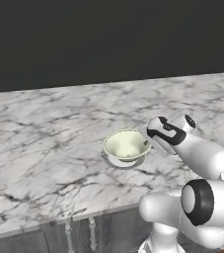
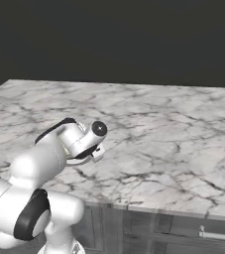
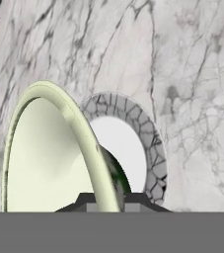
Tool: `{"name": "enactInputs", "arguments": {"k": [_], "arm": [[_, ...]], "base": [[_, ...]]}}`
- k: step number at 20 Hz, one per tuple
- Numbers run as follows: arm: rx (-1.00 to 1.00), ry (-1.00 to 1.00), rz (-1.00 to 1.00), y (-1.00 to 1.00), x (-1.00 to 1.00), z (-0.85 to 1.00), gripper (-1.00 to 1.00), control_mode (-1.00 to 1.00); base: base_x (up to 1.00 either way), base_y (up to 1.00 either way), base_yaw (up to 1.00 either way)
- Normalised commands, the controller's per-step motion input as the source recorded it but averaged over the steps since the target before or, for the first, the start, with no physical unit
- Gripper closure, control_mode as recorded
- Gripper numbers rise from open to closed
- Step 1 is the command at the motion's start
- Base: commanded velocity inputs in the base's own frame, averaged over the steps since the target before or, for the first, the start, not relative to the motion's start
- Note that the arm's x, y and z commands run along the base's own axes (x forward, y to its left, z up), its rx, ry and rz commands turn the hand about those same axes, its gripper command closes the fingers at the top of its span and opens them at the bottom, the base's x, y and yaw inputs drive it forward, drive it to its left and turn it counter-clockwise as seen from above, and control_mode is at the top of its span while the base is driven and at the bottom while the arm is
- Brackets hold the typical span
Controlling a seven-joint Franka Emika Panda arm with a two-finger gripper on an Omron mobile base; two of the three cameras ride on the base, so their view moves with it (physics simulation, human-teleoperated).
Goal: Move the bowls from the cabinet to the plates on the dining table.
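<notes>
One bowl held over a plate on the marble top

One broad surface takes most of each base view: the dining table (image 1: 44, 128), white marble with grey veins, running from the left edge to the right edge, with a dark wall above it in the upper part of the frame. Dark grey fronts (image 2: 173, 233) with short silver handles show along the bottom edge.

Next in size is the white arm. In the left base view it rises from the lower right and reaches toward the centre; in the right base view it rises from the lower left.

At the centre of the left base view sits the bowl (image 1: 126, 145), pale cream-green, just left of the wrist. Its rim is pinched between the two fingers of the gripper (image 3: 108, 197): in the hand view a dark tip stands on each side of the rim at the bottom centre, closed tight on it.

Smallest is the plate (image 3: 133, 143), right of centre in the hand view, partly behind the bowl. Whether the bowl touches it I cannot tell.
</notes>
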Motion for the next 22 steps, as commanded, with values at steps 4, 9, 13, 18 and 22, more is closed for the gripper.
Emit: {"name": "enactInputs", "arguments": {"k": [4, 9, 13, 18, 22], "arm": [[0.00, 0.00, -0.01, 0.07, 0.15, -0.22, 1.00, -1.00], [0.00, 0.00, -0.01, 0.07, 0.03, -0.23, 1.00, -1.00], [0.01, 0.00, -0.02, 0.03, 0.10, -0.20, 1.00, -1.00], [0.00, 0.00, -0.01, 0.00, 0.18, -0.10, 1.00, -1.00], [0.00, 0.00, 0.00, 0.00, 0.02, 0.00, 1.00, -1.00]], "base": [[0.00, 0.00, 0.00], [0.00, 0.00, 0.00], [0.00, 0.00, 0.00], [0.00, 0.00, 0.00], [0.00, 0.00, 0.00]]}}
